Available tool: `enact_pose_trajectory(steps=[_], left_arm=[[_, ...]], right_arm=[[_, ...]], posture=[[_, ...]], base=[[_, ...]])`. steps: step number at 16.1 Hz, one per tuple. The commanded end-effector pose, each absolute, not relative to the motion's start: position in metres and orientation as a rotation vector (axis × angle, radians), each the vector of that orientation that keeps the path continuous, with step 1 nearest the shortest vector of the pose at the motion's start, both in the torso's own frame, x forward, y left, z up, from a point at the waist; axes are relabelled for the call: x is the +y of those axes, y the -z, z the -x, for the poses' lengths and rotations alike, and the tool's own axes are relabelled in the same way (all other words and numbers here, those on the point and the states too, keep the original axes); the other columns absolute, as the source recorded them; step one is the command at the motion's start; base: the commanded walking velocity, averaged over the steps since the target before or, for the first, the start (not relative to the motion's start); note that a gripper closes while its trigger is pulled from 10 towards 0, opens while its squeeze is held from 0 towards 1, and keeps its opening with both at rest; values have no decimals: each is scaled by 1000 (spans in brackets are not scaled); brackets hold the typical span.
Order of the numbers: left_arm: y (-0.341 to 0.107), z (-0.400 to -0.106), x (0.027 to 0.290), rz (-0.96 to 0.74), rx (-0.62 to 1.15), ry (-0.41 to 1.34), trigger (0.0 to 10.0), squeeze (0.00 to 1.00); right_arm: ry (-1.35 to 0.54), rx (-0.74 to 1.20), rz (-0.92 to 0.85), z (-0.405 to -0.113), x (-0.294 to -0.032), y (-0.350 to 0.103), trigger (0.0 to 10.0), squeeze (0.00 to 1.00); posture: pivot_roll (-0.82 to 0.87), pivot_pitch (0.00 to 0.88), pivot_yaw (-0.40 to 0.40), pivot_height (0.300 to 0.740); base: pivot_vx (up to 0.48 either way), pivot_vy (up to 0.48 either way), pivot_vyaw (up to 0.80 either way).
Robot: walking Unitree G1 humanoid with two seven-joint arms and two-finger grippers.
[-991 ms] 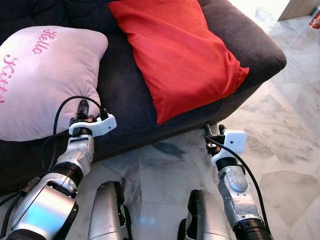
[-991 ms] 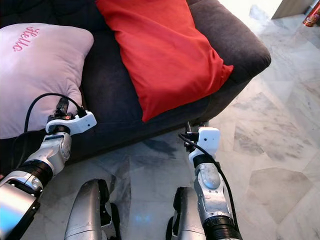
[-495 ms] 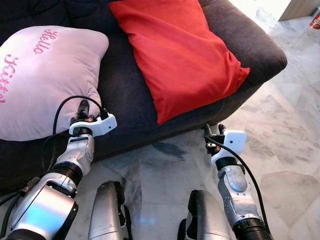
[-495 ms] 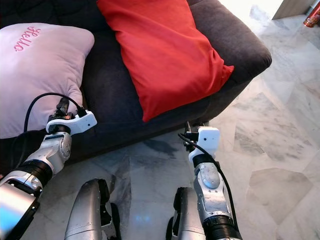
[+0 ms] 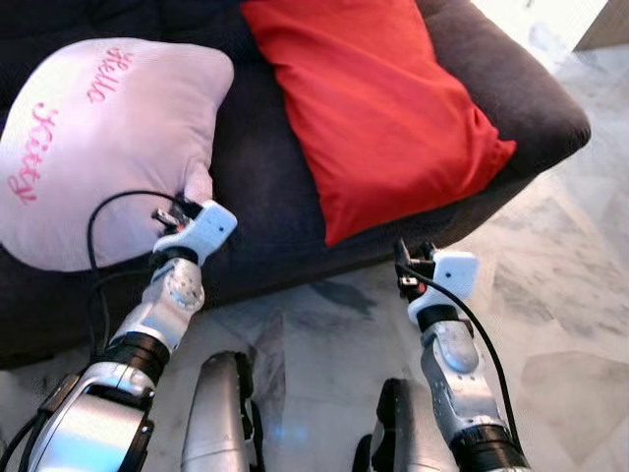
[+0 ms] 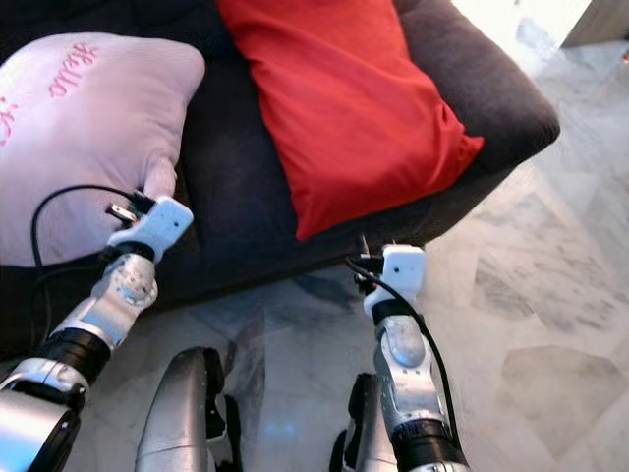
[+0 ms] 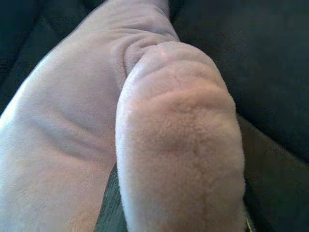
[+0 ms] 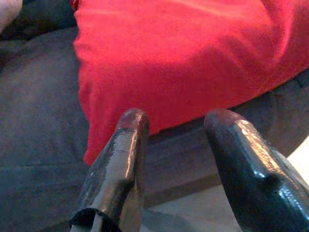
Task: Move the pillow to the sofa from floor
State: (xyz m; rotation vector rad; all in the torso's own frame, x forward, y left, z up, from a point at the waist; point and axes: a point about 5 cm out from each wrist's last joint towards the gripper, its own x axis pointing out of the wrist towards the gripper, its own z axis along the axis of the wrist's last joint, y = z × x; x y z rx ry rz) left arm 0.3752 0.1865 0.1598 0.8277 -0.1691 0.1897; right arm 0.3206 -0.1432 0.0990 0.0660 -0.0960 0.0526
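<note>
A pink pillow (image 5: 108, 147) with pink lettering lies on the left of the dark grey sofa (image 5: 265, 197). Its lower corner hangs by my left gripper (image 5: 175, 209), which holds it between its fingers. In the left wrist view that fuzzy corner (image 7: 178, 145) sits right in front of the camera and hides the gripper. A red pillow (image 5: 383, 108) lies slanted across the sofa seat to the right. My right gripper (image 5: 401, 258) is open and holds nothing, low in front of the sofa's front edge, with the red pillow (image 8: 183, 53) just beyond its fingertips (image 8: 120, 159).
Pale marble floor (image 5: 560, 295) spreads in front of the sofa and off to the right. My two silver legs (image 5: 221, 413) stand close to the sofa front. The sofa's rounded right arm (image 5: 531, 88) juts toward the floor space.
The camera has swung, so the whole scene sits further right and the pink pillow shows more fully. My left wrist has twisted against the pillow's corner. The right arm has barely moved.
</note>
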Motion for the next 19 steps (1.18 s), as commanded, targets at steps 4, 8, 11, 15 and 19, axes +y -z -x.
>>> enact_pose_trajectory(steps=[4,8,11,15,19], left_arm=[[-168,-365,184,-790,-221,-154,10000,0],[-161,-353,179,-760,-212,-140,10000,0],[-155,-348,181,-756,-181,-137,10000,0],[-157,-346,183,-777,-174,-141,10000,0],[-160,-346,183,-784,-177,-141,10000,0]], right_arm=[[-42,-71,-79,-317,-145,-91,10000,0],[-44,-79,-67,-319,-144,-93,10000,0],[-38,-82,-75,-319,-145,-93,10000,0],[-39,-79,-82,-320,-143,-93,10000,0],[-51,-93,-79,-319,-141,-94,10000,0]], posture=[[122,238,-38,588],[120,233,-28,588],[122,227,-28,588],[127,217,-24,588],[127,207,-18,597]], base=[[0,0,0],[0,0,0],[0,0,0],[0,0,0],[0,0,0]])
